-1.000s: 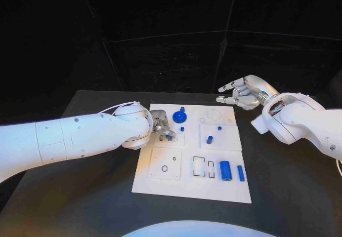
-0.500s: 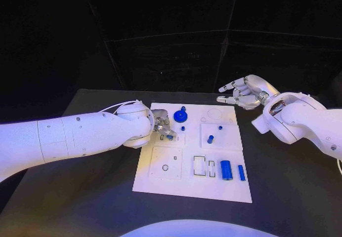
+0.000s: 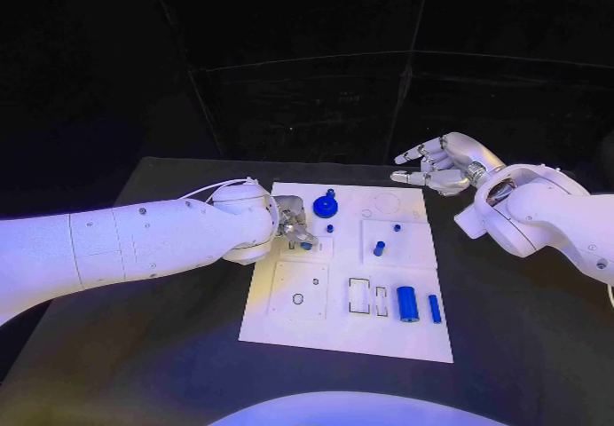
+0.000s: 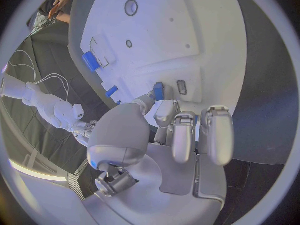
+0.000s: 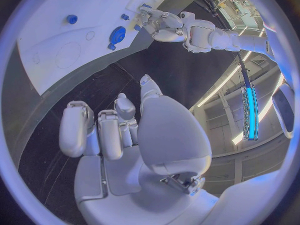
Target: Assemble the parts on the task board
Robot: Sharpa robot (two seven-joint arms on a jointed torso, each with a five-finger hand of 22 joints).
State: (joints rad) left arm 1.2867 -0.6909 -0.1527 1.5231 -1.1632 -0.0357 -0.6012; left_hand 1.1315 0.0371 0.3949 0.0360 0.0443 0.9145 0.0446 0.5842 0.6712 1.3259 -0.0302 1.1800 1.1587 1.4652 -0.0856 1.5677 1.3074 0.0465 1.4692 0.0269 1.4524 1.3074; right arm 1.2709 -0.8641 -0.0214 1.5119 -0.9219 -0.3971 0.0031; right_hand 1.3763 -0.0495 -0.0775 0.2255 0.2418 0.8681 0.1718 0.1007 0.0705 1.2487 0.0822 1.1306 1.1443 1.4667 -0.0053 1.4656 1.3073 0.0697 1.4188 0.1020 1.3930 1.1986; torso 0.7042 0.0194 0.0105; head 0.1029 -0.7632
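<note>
White rectangular task board (image 3: 335, 333) lies mid-table on the black table (image 3: 153, 355) | left silver hand (image 3: 289, 225) over the board's upper left, pinching a small blue peg (image 4: 159, 91) at a slot | right silver hand (image 3: 439, 166) beyond the board's far right corner, holding nothing, fingers loosely apart | blue cylinder (image 3: 407, 303) lying near the board's lower right

Left hand (image 4: 172, 135) pinches a small blue part (image 4: 159, 91) on the task board (image 4: 206, 45).
</note>
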